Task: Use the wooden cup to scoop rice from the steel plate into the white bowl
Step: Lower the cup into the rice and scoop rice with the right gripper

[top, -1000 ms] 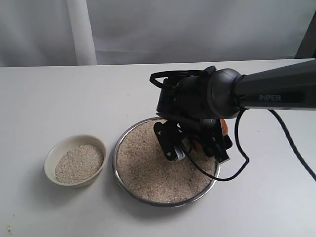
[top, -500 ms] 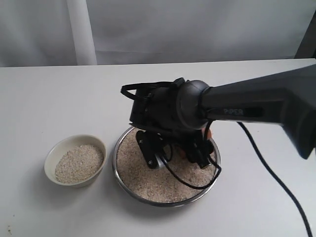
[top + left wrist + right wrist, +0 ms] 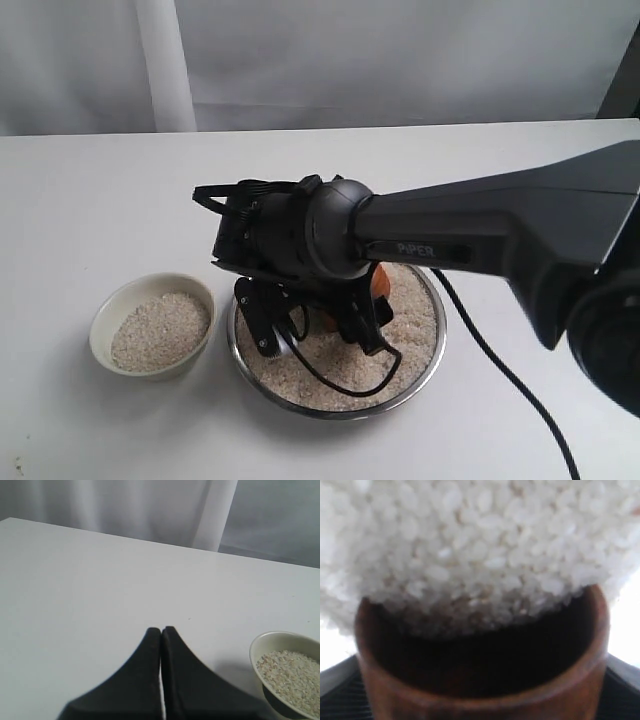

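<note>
Pincer [image 3: 315, 328] clasping wooden cup [image 3: 480, 705], rim meeting rice [image 3: 480, 555]

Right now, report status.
Left gripper shut, parked near white bowl. Right gripper clamped on wooden cup, mouth in rice, steel plate. Nothing blocking.

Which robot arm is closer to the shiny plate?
The right. The right gripper holds the wooden cup in the steel plate; the left gripper sits shut near the white bowl.
</note>
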